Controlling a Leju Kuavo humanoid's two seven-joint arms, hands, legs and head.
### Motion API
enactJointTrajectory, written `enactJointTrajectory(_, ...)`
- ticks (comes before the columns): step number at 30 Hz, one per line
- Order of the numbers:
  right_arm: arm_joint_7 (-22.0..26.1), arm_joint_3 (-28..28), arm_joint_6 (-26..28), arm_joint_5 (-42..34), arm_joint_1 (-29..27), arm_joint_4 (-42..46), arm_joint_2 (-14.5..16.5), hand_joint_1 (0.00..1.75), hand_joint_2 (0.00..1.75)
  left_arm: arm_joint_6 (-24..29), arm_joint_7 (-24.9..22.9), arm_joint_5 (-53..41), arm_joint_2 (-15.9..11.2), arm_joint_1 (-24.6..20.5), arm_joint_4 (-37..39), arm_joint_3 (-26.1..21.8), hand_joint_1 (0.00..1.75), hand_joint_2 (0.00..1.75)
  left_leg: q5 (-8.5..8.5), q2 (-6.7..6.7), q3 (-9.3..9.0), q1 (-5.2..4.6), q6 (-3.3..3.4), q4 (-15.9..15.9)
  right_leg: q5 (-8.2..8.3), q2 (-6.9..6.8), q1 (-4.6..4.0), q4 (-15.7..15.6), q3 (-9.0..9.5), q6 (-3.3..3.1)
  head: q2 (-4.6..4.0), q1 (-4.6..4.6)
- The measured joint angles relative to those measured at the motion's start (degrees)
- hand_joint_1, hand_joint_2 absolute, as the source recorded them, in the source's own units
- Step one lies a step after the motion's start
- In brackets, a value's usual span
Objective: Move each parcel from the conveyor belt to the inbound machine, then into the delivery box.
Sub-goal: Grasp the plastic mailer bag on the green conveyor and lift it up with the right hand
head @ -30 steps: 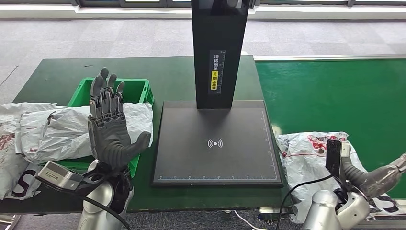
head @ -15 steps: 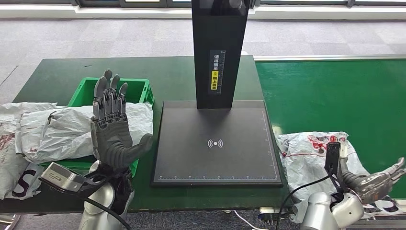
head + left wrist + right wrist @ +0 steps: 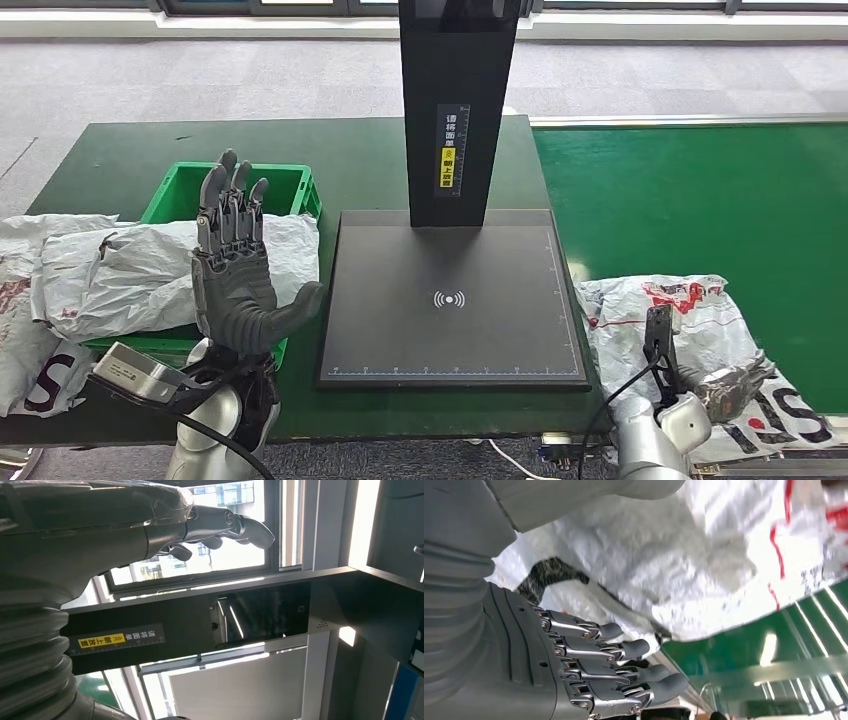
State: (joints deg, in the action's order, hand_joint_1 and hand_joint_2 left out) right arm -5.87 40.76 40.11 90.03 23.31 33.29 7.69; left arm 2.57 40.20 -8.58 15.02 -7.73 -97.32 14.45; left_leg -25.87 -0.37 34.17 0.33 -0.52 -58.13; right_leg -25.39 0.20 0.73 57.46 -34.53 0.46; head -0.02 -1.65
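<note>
- Head view: parcel [image 3: 690, 335] lies on the belt [image 3: 700, 200], right of the scanner [image 3: 455, 300]; right hand [image 3: 735, 385] rests over its near edge, nearer than the left hand [image 3: 235, 275], raised and spread.
- Left wrist view: left hand [image 3: 220, 527] holds nothing.
- Right wrist view: right hand [image 3: 589, 670] with fingers apart, just beside the parcel [image 3: 664, 560], gripping nothing.

left hand [image 3: 220, 527] (empty) before scanner column [image 3: 200, 625]

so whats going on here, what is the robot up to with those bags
A humanoid robot stands at a parcel station. Its right hand is low over a white plastic parcel lying on the green conveyor belt, fingers apart and not gripping it. Its left hand is raised, open and empty, in front of a green delivery box that has white parcels heaped across it. The black scanning platform of the inbound machine between them holds nothing.
</note>
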Motion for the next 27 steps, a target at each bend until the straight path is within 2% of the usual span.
enactJointTrajectory(7, -1.57, -1.94, -0.28, 0.0, 1.36, -6.48, -1.66, 0.0, 1.75, 0.81, 0.0, -0.5, -0.33, 0.55, -0.12, 0.15, 0.0, 1.75, -0.01, -0.01, 0.01, 0.0, 0.0, 0.0, 0.0, 0.0, 0.0, 0.0, -0.01, 0.0, 0.0, 0.0)
enactJointTrajectory(14, -5.88, -4.8, -7.0, 0.01, 2.63, -11.36, -2.99, 0.0, 1.75, 1.93, 0.0, -0.42, -1.02, 0.67, -0.45, 1.34, 0.0, 1.75, -0.01, 0.0, 0.0, 0.0, 0.0, 0.0, 0.0, 0.0, 0.0, -0.01, -0.01, 0.0, 0.0, 0.0)
enactJointTrajectory(19, -6.62, -5.9, -8.32, 0.01, 2.94, -12.77, -3.5, 0.0, 1.75, 1.96, -0.01, -0.1, -1.35, 0.68, -0.45, 1.7, 0.0, 1.75, 0.0, 0.0, -0.01, 0.0, 0.0, 0.0, 0.0, 0.0, 0.0, -0.01, 0.0, 0.0, 0.0, 0.0)
enactJointTrajectory(20, -6.74, -6.04, -8.56, 0.01, 2.97, -12.93, -3.55, 0.14, 1.75, 1.96, -0.01, -0.06, -1.4, 0.68, -0.45, 1.75, 0.0, 1.75, 0.0, 0.0, -0.01, 0.0, 0.0, 0.0, 0.0, 0.0, 0.0, -0.01, 0.0, 0.0, 0.0, 0.01)
enactJointTrajectory(23, -7.52, -6.61, -11.21, 0.01, 3.02, -13.33, -3.7, 1.44, 1.75, 2.03, -0.01, 0.02, -1.6, 0.67, -0.45, 1.9, 0.0, 1.75, 0.0, 0.01, -0.01, 0.0, 0.0, 0.0, 0.0, 0.0, 0.0, -0.01, 0.0, 0.0, 0.0, 0.01)
enactJointTrajectory(24, -7.79, -6.82, -12.49, 0.02, 3.04, -13.45, -3.76, 1.75, 1.75, 2.1, 0.0, 0.03, -1.66, 0.67, -0.45, 1.96, 0.0, 1.75, 0.0, 0.01, -0.01, 0.0, 0.0, 0.0, 0.0, 0.0, 0.0, -0.01, 0.0, 0.0, 0.0, 0.0)
enactJointTrajectory(27, -8.31, -7.46, -14.97, 0.24, 3.12, -13.65, -3.88, 1.75, 1.75, 2.56, 0.0, 0.03, -1.77, 0.66, -0.45, 2.16, 0.0, 1.75, -0.01, 0.02, -0.03, 0.01, 0.0, 0.0, 0.0, 0.01, -0.01, -0.02, 0.03, 0.0, 0.0, -0.01)
